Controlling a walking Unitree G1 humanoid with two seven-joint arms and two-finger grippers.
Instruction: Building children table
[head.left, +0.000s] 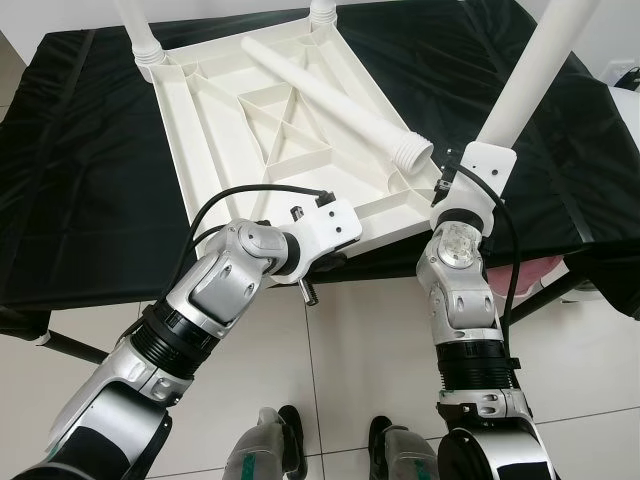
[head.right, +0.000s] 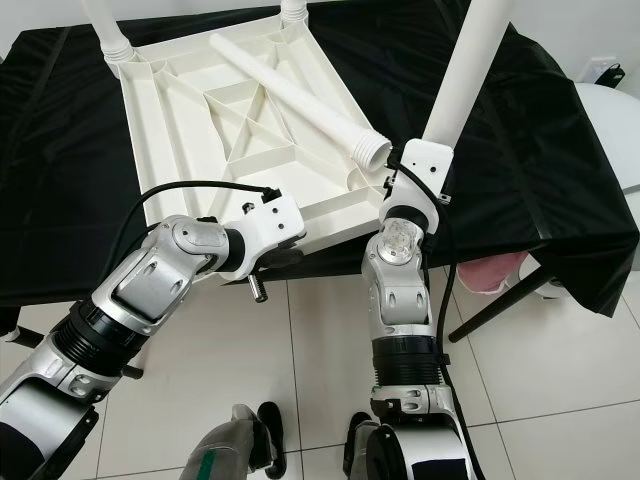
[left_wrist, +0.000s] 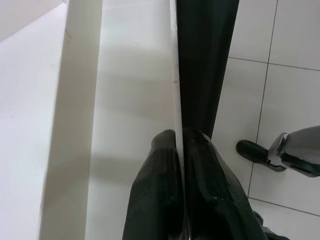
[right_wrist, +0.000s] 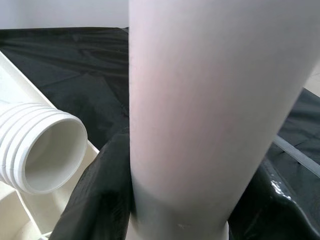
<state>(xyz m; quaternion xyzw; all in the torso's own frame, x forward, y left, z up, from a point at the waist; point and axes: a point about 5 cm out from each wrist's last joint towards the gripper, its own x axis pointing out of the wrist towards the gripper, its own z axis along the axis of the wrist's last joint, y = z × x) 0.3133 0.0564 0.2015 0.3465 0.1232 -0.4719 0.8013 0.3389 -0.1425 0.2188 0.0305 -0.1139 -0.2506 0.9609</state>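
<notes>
Your left arm (head.left: 200, 300) bends at the elbow and reaches forward and inward, its wrist turned sideways. The left gripper (left_wrist: 181, 150) has its two black fingers (left_wrist: 160, 190) pressed nearly together, pinching a thin white edge. Your right arm (head.left: 465, 320) rises almost straight up, and the right gripper (right_wrist: 175, 210) clasps a thick white tube between its fingers (right_wrist: 95, 200).

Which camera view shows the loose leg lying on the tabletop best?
The left eye view: the loose leg shows whole, lying across the upturned tabletop, threaded end nearest. The right eye view shows the same. The right wrist view shows its threaded mouth.
</notes>
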